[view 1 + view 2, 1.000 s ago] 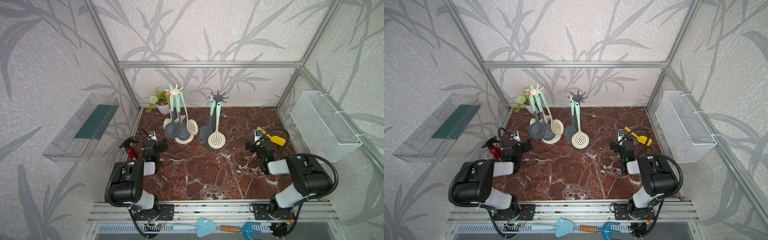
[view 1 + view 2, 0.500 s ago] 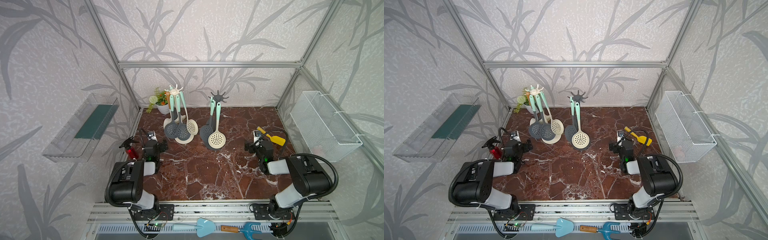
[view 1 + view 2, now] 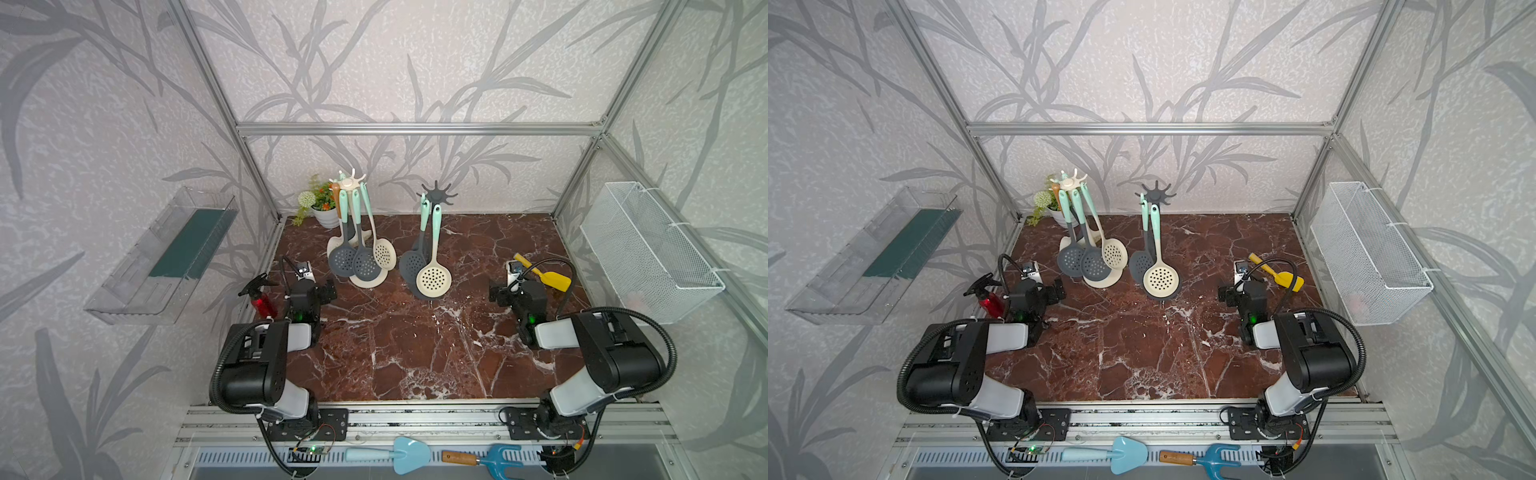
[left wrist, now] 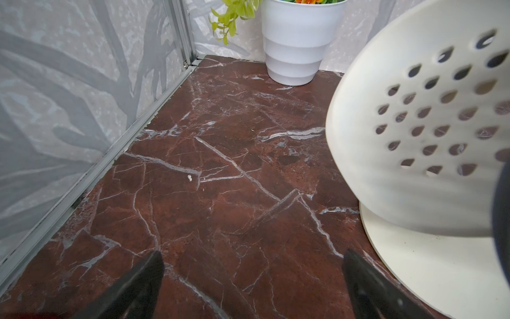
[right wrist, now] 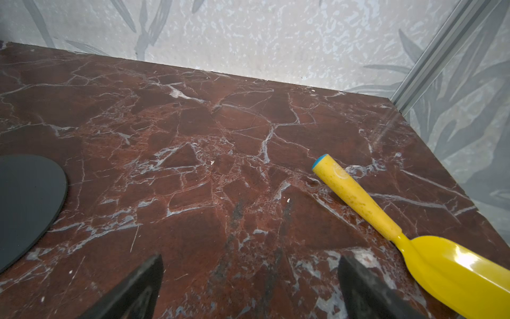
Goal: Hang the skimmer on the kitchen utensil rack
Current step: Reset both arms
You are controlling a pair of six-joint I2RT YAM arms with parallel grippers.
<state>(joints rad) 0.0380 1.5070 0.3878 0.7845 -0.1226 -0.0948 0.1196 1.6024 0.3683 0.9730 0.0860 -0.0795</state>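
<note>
- Every skimmer in view is hung. A cream skimmer (image 3: 433,278) and a grey skimmer (image 3: 411,264) are on the dark utensil rack (image 3: 436,193) at 12 o'clock of the table (image 3: 415,353). Several more are on the cream rack (image 3: 348,182) at 11 o'clock. None lies loose on the marble, so the hanging looks done.
- Judged from that, the step in hand is to stand clear. Doing it well means not touching the dangling bowls. Each hangs free from a single prong and would likely swing or slip off at a nudge.
- The left fingers (image 4: 129,290) are spread wide and hold nothing, low at 9 o'clock. The left wrist view shows a perforated cream bowl (image 4: 427,124) and the cream rack's round base close ahead. Any move there is best made away from the rack, toward 6 o'clock.
- The right fingers (image 5: 132,290) are likewise spread and empty at 3 o'clock. A yellow scoop (image 5: 358,198) lies just beside them near the table's edge. It is no part of the job and is best left where it is.
- Both arms are folded. The left arm (image 3: 266,357) and right arm (image 3: 611,353) have their elbows back near the front rail at 7 and 5 o'clock. Their forearms reach toward 12 o'clock, with the wrists low over the table.
- A red spray bottle (image 3: 262,301) stands just outside the left wrist at 9 o'clock.
</note>
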